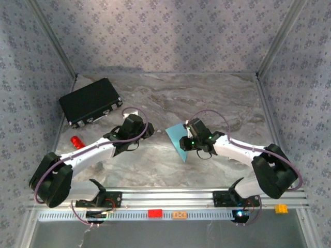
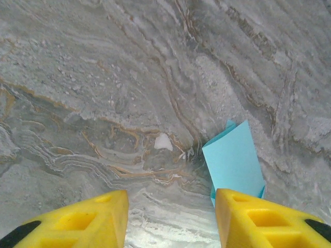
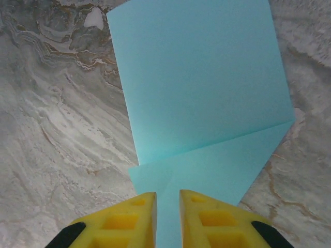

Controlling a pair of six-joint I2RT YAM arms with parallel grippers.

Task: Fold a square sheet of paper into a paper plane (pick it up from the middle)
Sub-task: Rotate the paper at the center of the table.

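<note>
The room is a box of pale wallpaper point(image 1: 165, 31) printed with small grey motifs, framed by metal posts at the far corners. My bench point(image 1: 217, 98) is grey marbled stone with brown veins.

In the far-left corner lies a black case point(image 1: 90, 102), angled to the edges. Nearer, against the left edge, sits a small red stick point(image 1: 77, 141).

My left gripper point(image 2: 170, 199) is over bare stone left of the bench's middle. Its yellow fingers point(image 2: 93, 219) are spread wide with nothing between them.

Just right of it, about the middle of the bench, is the square sheet of paper point(image 1: 177, 139), light cyan-blue. It is already creased, one layer lying over another. I cannot tell whether it rests flat or is partly lifted.

My right gripper point(image 3: 168, 199) is over the sheet's right side. The fingers are almost together, with only empty space between them.

Along the near edge runs a metal rail point(image 1: 207, 204) carrying both arm bases. On it are a red block point(image 1: 154, 213), an orange block point(image 1: 179, 214) and, far right, a yellow block point(image 1: 281, 208).
</note>
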